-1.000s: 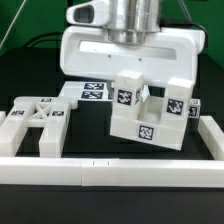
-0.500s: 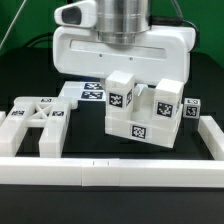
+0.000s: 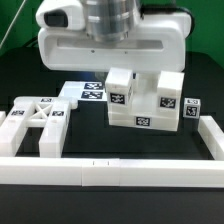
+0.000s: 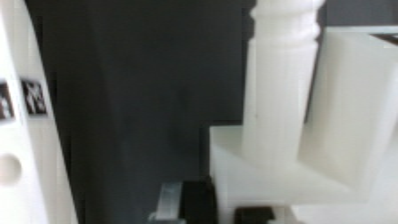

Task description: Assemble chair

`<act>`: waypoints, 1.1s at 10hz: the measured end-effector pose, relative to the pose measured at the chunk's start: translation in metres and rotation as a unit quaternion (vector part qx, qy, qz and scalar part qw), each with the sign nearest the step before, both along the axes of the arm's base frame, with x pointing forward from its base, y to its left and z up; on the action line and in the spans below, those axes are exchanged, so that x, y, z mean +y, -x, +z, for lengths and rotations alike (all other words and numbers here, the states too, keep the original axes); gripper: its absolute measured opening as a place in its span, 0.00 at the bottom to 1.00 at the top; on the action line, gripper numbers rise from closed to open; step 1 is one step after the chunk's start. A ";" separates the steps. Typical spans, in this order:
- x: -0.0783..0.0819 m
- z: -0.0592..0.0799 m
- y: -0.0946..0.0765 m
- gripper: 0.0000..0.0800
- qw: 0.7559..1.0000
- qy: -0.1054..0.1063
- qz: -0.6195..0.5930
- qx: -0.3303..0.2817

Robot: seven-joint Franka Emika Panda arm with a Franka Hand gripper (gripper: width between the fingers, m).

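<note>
The white notched block (image 3: 140, 105) with square tags hangs upright just over the black table, right of centre in the exterior view. My gripper (image 3: 140, 72) reaches down onto its top from the big white hand and is shut on it; the fingertips are hidden behind the block. In the wrist view the block (image 4: 302, 150) fills one side, with a grey finger (image 4: 173, 200) beside it. The X-braced frame (image 3: 35, 120) lies flat at the exterior view's left. A cube-ended peg (image 3: 192, 108) stands close behind the block at its right.
The marker board (image 3: 90, 92) lies behind the block, left of it. A long white border rail (image 3: 110, 170) runs along the front and another rail (image 3: 212, 140) closes the right side, near the block.
The block was tilted and lower in the picture; now it is upright and higher. The hand has shifted to the exterior view's left and slightly up with it.
</note>
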State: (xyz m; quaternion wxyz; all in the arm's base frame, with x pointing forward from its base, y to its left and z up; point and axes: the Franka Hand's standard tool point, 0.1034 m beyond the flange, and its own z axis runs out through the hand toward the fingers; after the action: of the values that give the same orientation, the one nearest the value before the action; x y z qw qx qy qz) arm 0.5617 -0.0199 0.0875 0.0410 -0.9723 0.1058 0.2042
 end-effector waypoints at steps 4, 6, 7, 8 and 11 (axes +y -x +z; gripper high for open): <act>-0.006 -0.008 0.004 0.04 0.996 -0.030 0.033 0.081; 0.000 -0.008 0.012 0.04 0.986 -0.058 0.036 0.150; -0.001 -0.010 0.010 0.04 0.984 -0.066 0.036 0.163; -0.001 -0.011 0.017 0.04 0.975 -0.082 0.033 0.202; -0.005 -0.026 0.020 0.04 0.960 -0.084 0.025 0.265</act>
State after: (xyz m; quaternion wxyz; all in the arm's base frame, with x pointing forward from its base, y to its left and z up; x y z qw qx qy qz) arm 0.5416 -0.0244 0.0613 0.0878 -0.8788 0.0706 0.4637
